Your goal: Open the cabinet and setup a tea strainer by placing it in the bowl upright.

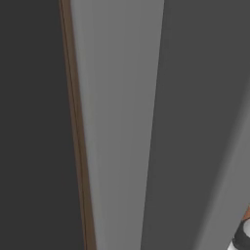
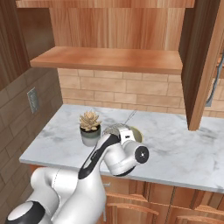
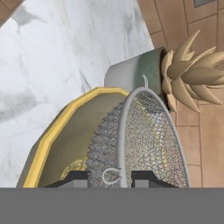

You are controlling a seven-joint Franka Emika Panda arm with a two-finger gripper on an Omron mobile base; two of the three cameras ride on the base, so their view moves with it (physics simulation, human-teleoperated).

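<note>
The tea strainer (image 3: pixel 144 140), a round wire-mesh basket with a grey metal rim, is tilted over the inside of the bowl (image 3: pixel 52 144), which is olive with a yellow rim. My gripper (image 3: pixel 111 177) is shut on the strainer's lower edge, one dark fingertip (image 3: pixel 76 177) on each side of it. I cannot tell whether the mesh touches the bowl. In the right base view my arm leans over the counter and covers most of the bowl (image 2: pixel 139 132); the strainer's thin handle (image 2: pixel 130 116) sticks up behind the wrist. The cabinet stands open, its door (image 2: pixel 199 65) swung out at the right.
A potted succulent (image 2: pixel 89 127) stands right beside the bowl on the marble counter (image 2: pixel 183 153). The open cabinet's wooden shelf (image 2: pixel 109 59) hangs over the counter. A wall outlet (image 2: pixel 33 99) is at the left. Grey panels (image 1: pixel 117 122) fill the left base view close up.
</note>
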